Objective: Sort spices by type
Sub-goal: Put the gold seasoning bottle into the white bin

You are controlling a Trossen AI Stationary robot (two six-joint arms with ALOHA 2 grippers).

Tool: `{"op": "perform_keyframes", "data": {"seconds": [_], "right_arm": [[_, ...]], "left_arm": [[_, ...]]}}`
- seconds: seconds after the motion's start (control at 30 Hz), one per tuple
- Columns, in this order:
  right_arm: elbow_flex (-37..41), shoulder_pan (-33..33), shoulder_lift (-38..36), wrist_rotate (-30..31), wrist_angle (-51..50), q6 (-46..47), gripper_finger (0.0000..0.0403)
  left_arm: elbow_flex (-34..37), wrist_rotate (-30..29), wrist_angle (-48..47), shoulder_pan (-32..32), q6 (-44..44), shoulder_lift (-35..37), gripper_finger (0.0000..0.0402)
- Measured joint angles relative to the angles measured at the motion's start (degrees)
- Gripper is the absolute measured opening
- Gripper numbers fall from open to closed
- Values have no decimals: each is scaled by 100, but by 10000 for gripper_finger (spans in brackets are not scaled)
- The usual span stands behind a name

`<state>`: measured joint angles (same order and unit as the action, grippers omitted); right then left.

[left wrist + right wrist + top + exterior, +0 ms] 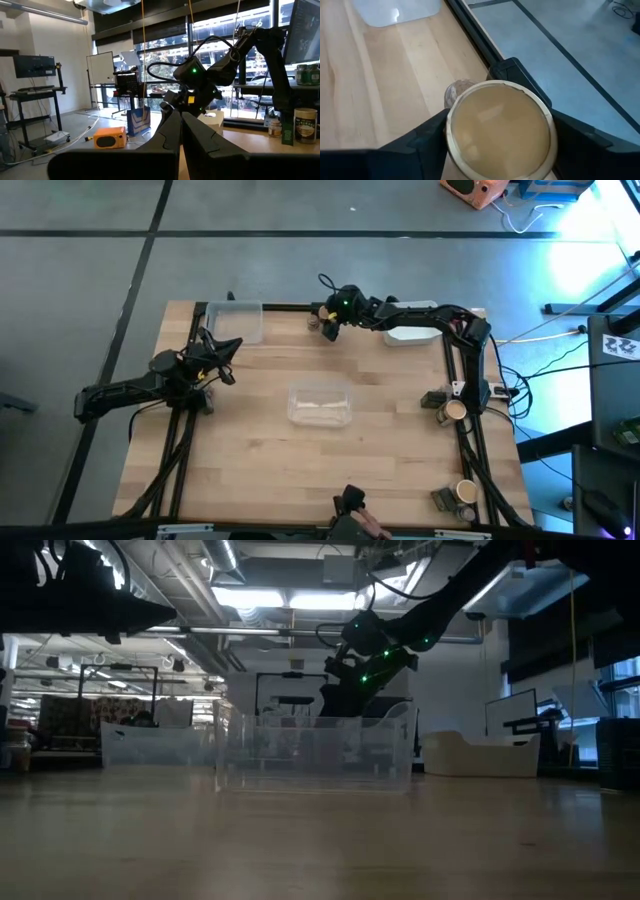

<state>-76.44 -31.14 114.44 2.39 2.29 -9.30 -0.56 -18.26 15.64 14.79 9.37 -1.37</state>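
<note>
While the right arm reaches across the pale wooden table (pixel 260 450) to its far edge, the right gripper (pixel 327 323) hangs over a small group of spice containers there. In the right wrist view its two dark fingers (pixel 422 137) stand on both sides of a tan cylindrical spice container with a pale round top (pixel 499 131). The fingers are very close to its wall, but I cannot tell if they already press it or are apart from it. Just beside this container, partly hidden under it, is a small grey-brown jar (pixel 454 91), and a dark blocky container (pixel 512 72) stands behind it at the black frame of the table.

Taking the clear rectangular plastic tray in the middle of the table (pixel 320 404) as landmark: the right gripper and these spices are beyond it, at the far edge. A second clear tray (pixel 233 320) is beyond it to the left, and a white tray (pixel 412 334) is beyond it to the right, under the right arm. More spices stand to the right of it at the table's right edge, one tan cylinder with a dark block (pixel 447 407), and another such pair (pixel 458 494) nearer the front corner.

The left gripper (pixel 222 358) is to the left of the middle tray, raised, with its fingers (pixel 170 135) pressed together and holding nothing.
</note>
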Motion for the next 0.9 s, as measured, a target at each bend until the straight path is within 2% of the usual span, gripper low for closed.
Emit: {"op": "perform_keyframes", "data": {"seconds": [0.2,0.63,0.77,0.9], "right_arm": [[8,4,-202,29,-249,-37,284],[6,0,-1457,407,-1486,-9,284],[6,1,-1851,685,-1964,-22,284],[1,-2,-2199,1143,-2385,-42,284]], "left_arm": [[0,0,0,0,4,0,5],[2,0,-247,0,120,-2,5],[2,0,-308,0,238,-2,5],[2,0,-308,0,5,-2,5]]}}
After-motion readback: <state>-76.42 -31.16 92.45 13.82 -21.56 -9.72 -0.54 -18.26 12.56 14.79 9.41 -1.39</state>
